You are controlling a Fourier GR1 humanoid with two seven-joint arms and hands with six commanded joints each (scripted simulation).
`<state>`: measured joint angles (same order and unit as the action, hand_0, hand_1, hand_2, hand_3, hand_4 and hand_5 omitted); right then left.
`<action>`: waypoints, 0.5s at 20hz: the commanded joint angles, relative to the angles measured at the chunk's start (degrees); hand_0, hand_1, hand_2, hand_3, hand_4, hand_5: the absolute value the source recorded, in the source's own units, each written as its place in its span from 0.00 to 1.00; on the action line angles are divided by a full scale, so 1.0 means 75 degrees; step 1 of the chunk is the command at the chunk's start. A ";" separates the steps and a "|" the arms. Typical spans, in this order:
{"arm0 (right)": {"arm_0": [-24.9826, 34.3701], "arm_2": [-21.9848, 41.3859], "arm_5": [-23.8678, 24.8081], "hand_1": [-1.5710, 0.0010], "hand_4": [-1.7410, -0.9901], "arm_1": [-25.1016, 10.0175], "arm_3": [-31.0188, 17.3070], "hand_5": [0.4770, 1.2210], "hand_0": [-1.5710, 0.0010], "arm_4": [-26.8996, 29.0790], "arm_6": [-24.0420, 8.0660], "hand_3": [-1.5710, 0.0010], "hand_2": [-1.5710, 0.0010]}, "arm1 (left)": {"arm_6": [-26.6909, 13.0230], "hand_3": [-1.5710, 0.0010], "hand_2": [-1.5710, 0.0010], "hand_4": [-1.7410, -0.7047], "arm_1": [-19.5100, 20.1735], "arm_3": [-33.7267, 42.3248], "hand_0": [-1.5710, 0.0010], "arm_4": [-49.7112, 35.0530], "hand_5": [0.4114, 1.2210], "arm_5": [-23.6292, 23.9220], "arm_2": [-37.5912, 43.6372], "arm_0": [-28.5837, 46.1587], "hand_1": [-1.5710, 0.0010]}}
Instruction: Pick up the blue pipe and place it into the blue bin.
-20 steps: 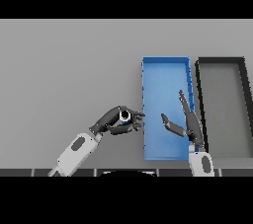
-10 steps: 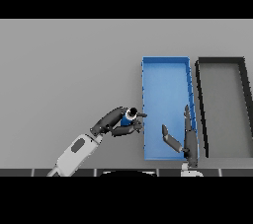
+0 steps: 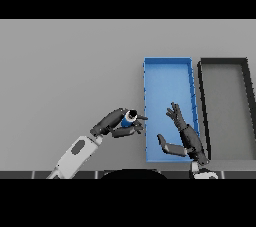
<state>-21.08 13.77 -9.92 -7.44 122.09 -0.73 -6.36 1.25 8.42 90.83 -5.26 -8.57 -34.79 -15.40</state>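
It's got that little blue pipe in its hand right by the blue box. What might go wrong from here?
1. The left hand holds the blue pipe beside the blue bin, not over it; letting go now would probably drop it on the table.
2. The bin's near wall stands between pipe and bin; a low move could bump it.
3. The right hand hovers open over the bin and might get in the way.

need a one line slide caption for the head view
Left hand grips the blue pipe beside the blue bin; right hand open over it.
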 commanded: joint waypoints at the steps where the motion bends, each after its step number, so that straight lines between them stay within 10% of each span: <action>1: 0.0307 0.0032 -0.0148 1.00 0.56 -0.0117 0.0110 0.03 1.00 0.0077 -0.0197 1.00 1.00 | 0.0100 0.05 0.00 0.00 0.0013 -0.0101 0.00 0.0051 1.00 -0.0010 0.0033 -0.0038 0.00; 10: 0.2964 0.1001 -0.0972 1.00 0.65 -0.0123 -0.0205 0.07 1.00 0.0230 -0.2085 1.00 1.00 | 0.0167 0.05 0.00 0.00 0.0064 -0.0022 0.00 -0.0053 1.00 -0.0160 0.0057 -0.0017 0.00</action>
<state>1.21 21.29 -17.20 -8.30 120.23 1.05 -21.87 2.50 8.88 90.66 -5.74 -9.88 -34.38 -15.58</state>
